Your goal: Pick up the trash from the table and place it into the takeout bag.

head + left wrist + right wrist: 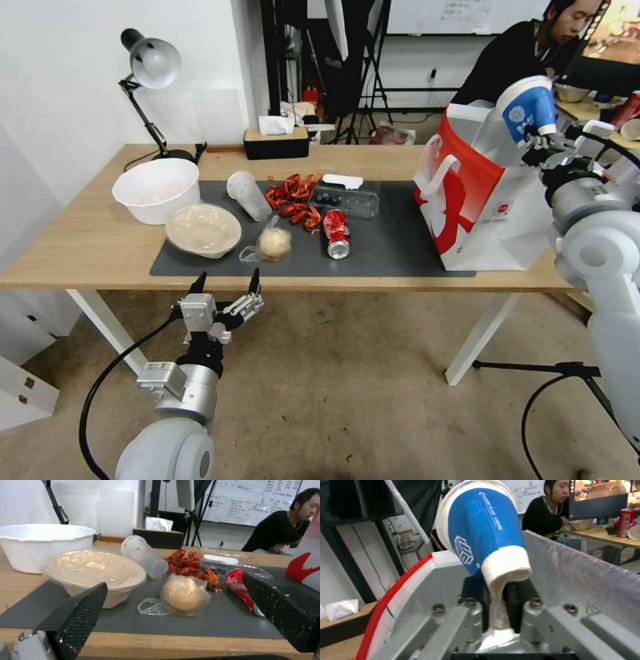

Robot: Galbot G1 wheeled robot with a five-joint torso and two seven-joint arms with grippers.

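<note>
We see the right gripper (541,141) clamped on the squashed base of the blue cup (528,110), holding it over the open top of the bag (480,193), which stands at the right end of the table (80,247). The left gripper (227,287) hangs open just off the table's near edge. On the mat (393,247) lie the bowl (203,230), lump bag (273,245), can (337,234), clear cup (249,194) and shells (293,197).
</note>
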